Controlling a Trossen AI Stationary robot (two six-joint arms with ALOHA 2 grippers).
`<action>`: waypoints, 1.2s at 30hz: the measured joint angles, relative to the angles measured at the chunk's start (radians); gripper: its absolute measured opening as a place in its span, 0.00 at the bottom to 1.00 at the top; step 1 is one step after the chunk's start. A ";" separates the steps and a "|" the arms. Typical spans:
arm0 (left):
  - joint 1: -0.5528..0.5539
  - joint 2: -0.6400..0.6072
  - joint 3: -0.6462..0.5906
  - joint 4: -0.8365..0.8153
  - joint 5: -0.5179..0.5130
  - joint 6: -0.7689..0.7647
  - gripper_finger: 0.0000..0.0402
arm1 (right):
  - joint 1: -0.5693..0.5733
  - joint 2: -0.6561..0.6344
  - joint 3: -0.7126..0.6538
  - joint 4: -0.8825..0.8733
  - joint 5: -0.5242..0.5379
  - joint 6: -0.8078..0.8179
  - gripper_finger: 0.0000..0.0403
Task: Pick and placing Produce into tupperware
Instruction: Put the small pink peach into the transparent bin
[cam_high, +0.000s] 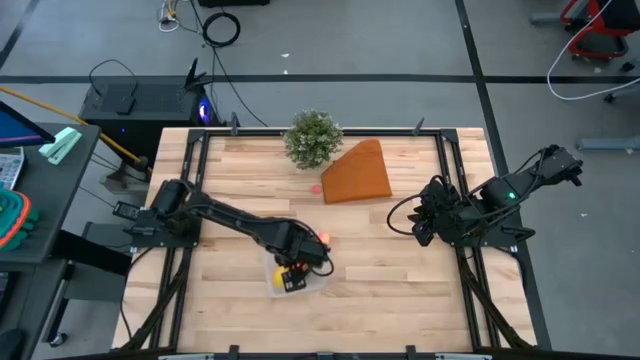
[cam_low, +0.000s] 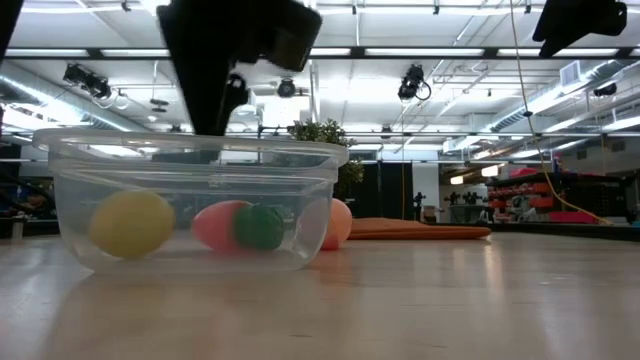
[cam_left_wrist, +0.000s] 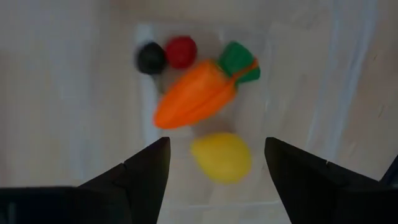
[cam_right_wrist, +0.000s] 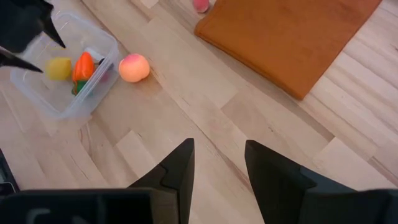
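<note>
Left gripper (cam_left_wrist: 214, 171), jaws open and empty, hovers over the tub (cam_right_wrist: 43, 102); right gripper (cam_right_wrist: 217, 165) is open too. Next: fetch the peach (cam_right_wrist: 134, 67), upper left.

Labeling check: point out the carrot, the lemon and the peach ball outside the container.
carrot (cam_left_wrist: 194, 99), left wrist view, middle of the orange body.
lemon (cam_left_wrist: 221, 157), left wrist view, middle of the yellow body.
peach ball (cam_right_wrist: 134, 68), right wrist view, centre of the ball, on the table beside the container.
</note>
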 joint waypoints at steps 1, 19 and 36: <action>0.010 0.000 0.028 -0.031 -0.010 0.021 0.66 | 0.000 0.000 0.000 0.000 0.000 0.000 0.28; 0.359 0.001 0.169 0.033 -0.194 0.003 0.67 | 0.000 0.000 0.000 0.005 0.005 0.004 0.28; 0.270 -0.016 -0.125 0.439 -0.520 -0.164 0.59 | 0.000 0.000 0.000 0.004 0.034 0.006 0.28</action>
